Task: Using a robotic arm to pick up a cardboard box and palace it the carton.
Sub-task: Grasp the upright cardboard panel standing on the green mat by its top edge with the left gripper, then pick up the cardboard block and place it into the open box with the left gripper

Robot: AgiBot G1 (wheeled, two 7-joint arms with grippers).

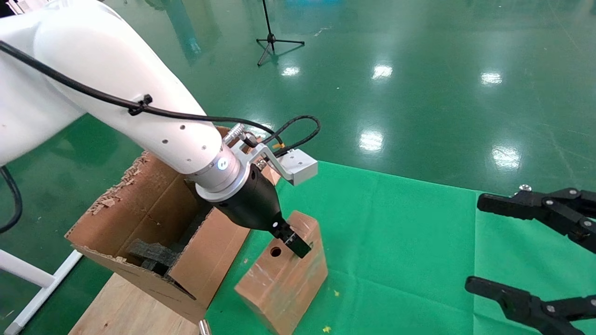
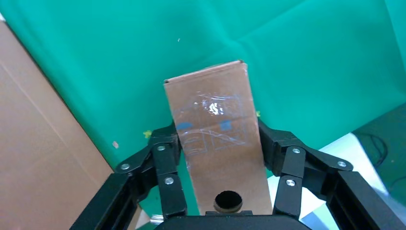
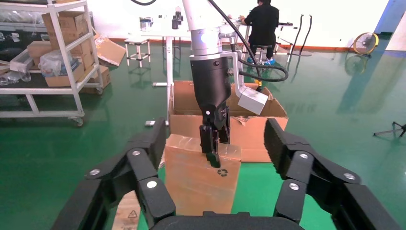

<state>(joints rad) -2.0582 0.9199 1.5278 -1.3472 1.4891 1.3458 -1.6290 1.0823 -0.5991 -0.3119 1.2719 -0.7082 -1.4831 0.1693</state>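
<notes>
Now: left gripper [image 1: 298, 244] closes on the box [image 1: 284, 279].
Slim, brown, taped, with a round hole; jaws closing on its broad sides. Right gripper [image 1: 526, 251] gapes empty.

Glossy-taped cardboard box [image 2: 218, 139], matt cloth [image 1: 396, 232]

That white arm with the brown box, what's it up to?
The robot's left arm has its left gripper closing around the top of a small taped cardboard box standing on the green cloth. The big torn carton sits right beside it, with nothing but black foam inside. The right gripper waits open at the side.
</notes>
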